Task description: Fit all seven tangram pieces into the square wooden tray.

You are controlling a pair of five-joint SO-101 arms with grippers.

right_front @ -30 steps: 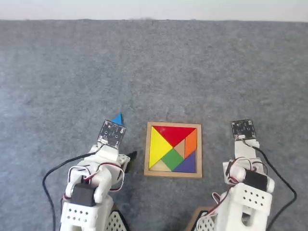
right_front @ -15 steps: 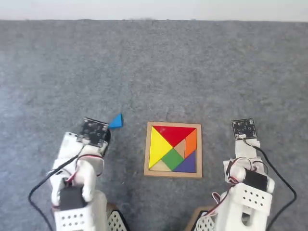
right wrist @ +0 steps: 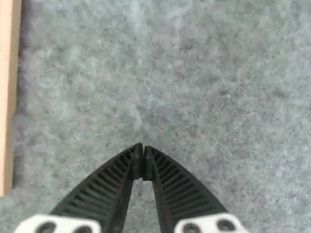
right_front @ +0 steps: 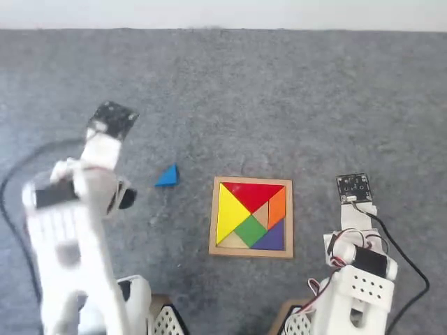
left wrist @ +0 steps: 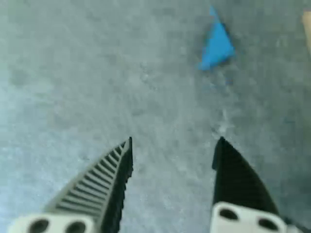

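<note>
The square wooden tray (right_front: 251, 254) lies on the grey carpet with red (right_front: 251, 192), yellow (right_front: 229, 209), green (right_front: 250, 229), orange (right_front: 277, 207) and purple (right_front: 271, 239) pieces in it, plus two tan triangular patches. A small blue triangle (right_front: 167, 176) lies flat on the carpet left of the tray. In the left wrist view my left gripper (left wrist: 174, 143) hangs open above bare carpet, short of the blue triangle (left wrist: 216, 43). My right gripper (right wrist: 141, 149) is shut on nothing, low over carpet beside the tray's edge (right wrist: 7, 97).
The left arm (right_front: 84, 188) stands raised at the left of the table, the right arm (right_front: 356, 230) just right of the tray. Grey carpet stretches open beyond the tray up to the pale wall at the back.
The left arm has swung up and away to the left from beside the tray, uncovering the blue triangle, which has stayed put. The right arm has not moved.
</note>
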